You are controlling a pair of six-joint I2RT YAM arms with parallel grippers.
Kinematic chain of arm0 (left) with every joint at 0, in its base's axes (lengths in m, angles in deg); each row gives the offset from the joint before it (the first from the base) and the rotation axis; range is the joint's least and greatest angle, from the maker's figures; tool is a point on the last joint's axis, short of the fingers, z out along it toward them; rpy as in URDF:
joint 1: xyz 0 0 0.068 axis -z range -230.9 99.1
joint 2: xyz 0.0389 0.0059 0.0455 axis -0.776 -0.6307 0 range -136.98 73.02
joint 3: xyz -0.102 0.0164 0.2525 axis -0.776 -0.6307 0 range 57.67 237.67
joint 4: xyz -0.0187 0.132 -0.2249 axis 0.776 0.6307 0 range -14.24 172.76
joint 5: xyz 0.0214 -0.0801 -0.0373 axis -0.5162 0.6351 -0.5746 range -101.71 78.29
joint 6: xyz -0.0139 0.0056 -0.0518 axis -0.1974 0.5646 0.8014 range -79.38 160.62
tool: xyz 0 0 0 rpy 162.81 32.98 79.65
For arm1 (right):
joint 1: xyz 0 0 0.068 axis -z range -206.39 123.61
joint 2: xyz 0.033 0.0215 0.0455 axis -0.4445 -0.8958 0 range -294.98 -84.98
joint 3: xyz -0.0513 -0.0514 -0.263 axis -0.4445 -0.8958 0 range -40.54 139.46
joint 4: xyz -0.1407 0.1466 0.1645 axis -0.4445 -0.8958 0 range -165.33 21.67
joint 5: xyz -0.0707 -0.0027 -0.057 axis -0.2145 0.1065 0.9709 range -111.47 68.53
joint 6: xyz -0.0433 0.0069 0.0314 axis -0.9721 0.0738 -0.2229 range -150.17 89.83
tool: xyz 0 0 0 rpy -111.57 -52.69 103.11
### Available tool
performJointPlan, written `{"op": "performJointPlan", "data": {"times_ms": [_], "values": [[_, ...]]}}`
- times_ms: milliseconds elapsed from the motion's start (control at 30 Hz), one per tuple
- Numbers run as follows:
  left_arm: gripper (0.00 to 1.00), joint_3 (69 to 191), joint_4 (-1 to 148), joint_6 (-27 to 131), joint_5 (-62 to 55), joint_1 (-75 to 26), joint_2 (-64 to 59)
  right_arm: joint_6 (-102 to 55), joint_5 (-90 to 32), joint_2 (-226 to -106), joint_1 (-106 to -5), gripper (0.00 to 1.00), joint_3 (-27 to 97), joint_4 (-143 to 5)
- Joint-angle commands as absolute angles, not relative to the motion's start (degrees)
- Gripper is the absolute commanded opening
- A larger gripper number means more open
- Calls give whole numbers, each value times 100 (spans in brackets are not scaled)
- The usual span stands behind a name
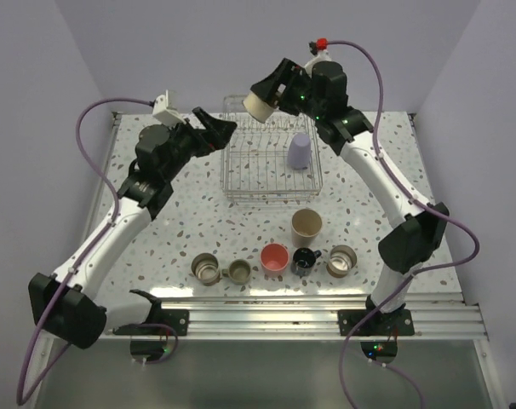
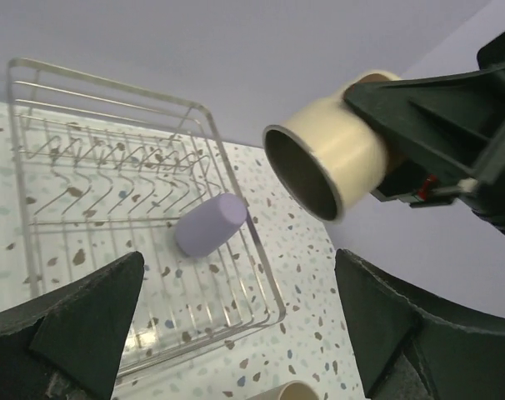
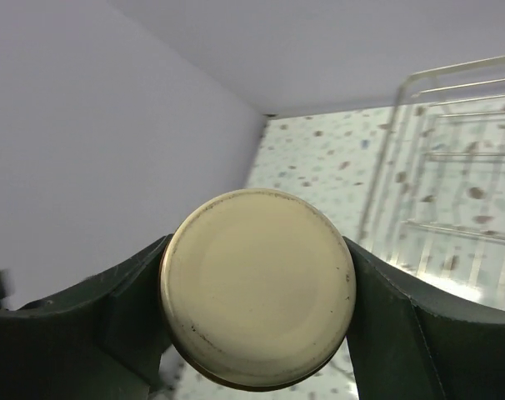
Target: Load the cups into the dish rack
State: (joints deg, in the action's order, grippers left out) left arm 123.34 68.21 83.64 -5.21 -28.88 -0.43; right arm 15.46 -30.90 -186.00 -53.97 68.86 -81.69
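Top view, right fingers: clamped on a beige cup, held sideways above the wire dish rack, over its far-left corner.
Top view, left fingers: spread wide, beside the rack's left rim.
Left wrist, lavender cup: smooth cylinder, tilted on the rack's tines.
Right wrist, cup base: round, matte, scuffed, pinched between the fingers.

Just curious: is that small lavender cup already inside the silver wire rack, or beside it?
Inside: the small lavender cup sits within the rim of the silver wire rack.
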Motion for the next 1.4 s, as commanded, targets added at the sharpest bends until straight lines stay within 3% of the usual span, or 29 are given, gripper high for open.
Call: {"op": "performJointPlan", "data": {"times_ms": [0, 200, 400, 800, 1367], "values": [[100, 12148, 7874, 7824, -1408, -2945, 622, 131, -1868, -19115, -5408, 0, 7108, -8916], [100, 11823, 8402, 7692, -1663, -2936, 1122, -546, -952, -20019, -5601, 0, 7354, -8986], [100, 11735, 8754, 7709, -1672, -2936, 1422, -512, -556, -20152, -5610, 0, 6608, -8398], [100, 11269, 8719, 7665, -1690, -2936, 1940, -942, 427, -20864, -5733, 0, 6334, -7720], [100, 10724, 9044, 7577, -2006, -2945, 2679, -1110, 824, -21690, -5768, 0, 6651, -7307]]}}
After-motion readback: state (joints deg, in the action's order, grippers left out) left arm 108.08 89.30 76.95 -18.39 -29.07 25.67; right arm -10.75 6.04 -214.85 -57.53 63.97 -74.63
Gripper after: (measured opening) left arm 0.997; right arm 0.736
